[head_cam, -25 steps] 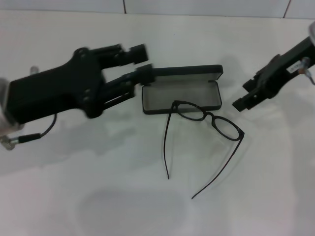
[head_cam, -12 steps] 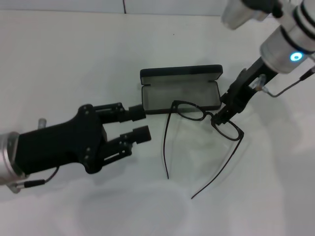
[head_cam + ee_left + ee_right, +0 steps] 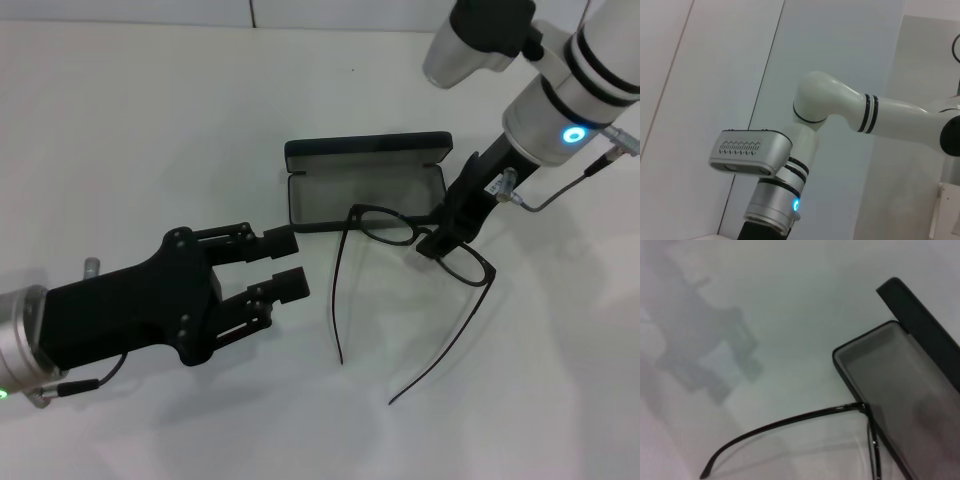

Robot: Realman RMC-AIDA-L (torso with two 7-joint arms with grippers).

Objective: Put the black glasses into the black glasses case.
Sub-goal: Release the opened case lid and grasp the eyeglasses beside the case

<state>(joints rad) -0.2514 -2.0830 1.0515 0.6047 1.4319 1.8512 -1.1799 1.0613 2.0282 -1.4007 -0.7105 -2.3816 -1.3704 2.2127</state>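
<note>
The black glasses (image 3: pixel 460 262) lie unfolded on the white table, temple arms pointing toward me and one lens resting over the front edge of the black glasses case (image 3: pixel 365 148). The case stands open, its grey lining showing and its lid raised behind. My right gripper (image 3: pixel 434 241) is down at the bridge of the glasses, between the lenses. My left gripper (image 3: pixel 286 262) is open and empty, hovering left of the glasses' temple arm. The right wrist view shows a corner of the case (image 3: pixel 900 390) and one temple arm of the glasses (image 3: pixel 790 421).
The white table (image 3: pixel 150 120) extends on all sides of the case and glasses. The left wrist view shows only my right arm (image 3: pixel 790 165) against a pale wall.
My right arm has swung in from the right and come down onto the bridge of the glasses. My left gripper has drawn back from the case toward me. The glasses and case have not moved.
</note>
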